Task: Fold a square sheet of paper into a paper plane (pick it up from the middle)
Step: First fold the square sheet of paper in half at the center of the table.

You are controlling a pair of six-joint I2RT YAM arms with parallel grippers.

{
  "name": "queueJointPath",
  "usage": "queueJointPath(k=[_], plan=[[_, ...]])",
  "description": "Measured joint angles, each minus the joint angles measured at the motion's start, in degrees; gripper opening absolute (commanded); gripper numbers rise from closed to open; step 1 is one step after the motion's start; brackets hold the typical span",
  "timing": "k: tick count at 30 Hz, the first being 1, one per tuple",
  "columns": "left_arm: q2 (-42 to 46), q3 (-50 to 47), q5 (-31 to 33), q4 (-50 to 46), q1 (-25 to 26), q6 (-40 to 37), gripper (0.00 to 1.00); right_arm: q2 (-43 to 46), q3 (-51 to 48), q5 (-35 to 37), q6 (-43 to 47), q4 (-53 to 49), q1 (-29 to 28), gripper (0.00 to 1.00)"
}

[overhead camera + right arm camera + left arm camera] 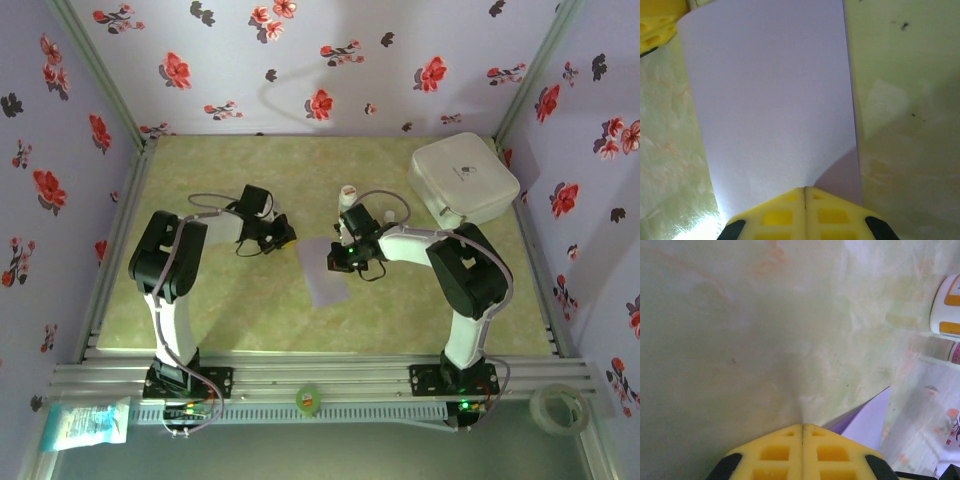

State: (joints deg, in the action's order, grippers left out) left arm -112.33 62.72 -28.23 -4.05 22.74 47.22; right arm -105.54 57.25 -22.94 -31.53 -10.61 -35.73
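Both jaws are shut tight, and the square sheet of paper (325, 275) lies flat on the table (230, 180), its long axis running straight out from the right gripper (805, 189), which is on its middle, while the left gripper (802, 426) just sits beside a corner.

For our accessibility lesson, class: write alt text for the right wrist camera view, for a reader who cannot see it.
A pale lilac sheet of paper lies on a green marbled table. The closed yellow fingertips of the right hand rest on its middle, at the bottom of the view; the yellow tip of the left hand sits at its top left corner.
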Motion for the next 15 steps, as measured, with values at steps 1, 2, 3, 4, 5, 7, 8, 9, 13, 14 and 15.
queueJointPath(k=[1,2,3,4,5,7,8,9,13,14,15], plan=[[0.00,0.22,0.26,-0.37,0.00,0.02,0.05,0.00,-0.02,0.00,0.00,0.02,0.00,0.00],[0.00,0.42,0.57,-0.70,0.00,0.02,0.05,0.00,-0.04,0.00,-0.02,0.02,0.00,0.00],[0.00,0.63,1.01,-1.01,0.00,0.02,0.05,0.00,-0.04,0.00,-0.07,0.04,0.00,0.00],[0.02,0.76,1.31,-1.22,0.00,0.02,0.06,0.00,-0.04,0.00,-0.20,0.04,0.00,0.00],[0.15,0.79,1.70,-1.33,0.00,0.02,0.06,0.00,-0.04,0.00,-0.42,0.04,-0.02,0.00],[1.01,0.79,3.58,-1.95,-0.11,0.04,0.08,0.00,-0.04,0.00,-0.74,0.09,0.00,0.00],[1.79,0.76,4.48,-2.43,-0.35,0.11,0.09,0.00,-0.04,0.00,-1.09,0.11,0.00,0.00],[3.02,0.76,5.25,-2.93,-0.59,0.22,0.09,0.00,-0.07,0.00,-1.51,0.15,0.00,0.00],[9.60,0.76,6.49,-3.74,-0.15,0.24,0.10,0.13,-0.35,0.04,-3.37,0.63,0.00,0.00],[10.91,0.74,6.40,-3.61,0.33,0.26,0.09,0.13,-0.37,0.04,-3.67,0.70,0.00,0.00],[12.11,0.52,6.08,-3.08,1.03,0.42,0.09,0.15,-0.37,0.07,-4.09,0.72,-0.02,0.00]])
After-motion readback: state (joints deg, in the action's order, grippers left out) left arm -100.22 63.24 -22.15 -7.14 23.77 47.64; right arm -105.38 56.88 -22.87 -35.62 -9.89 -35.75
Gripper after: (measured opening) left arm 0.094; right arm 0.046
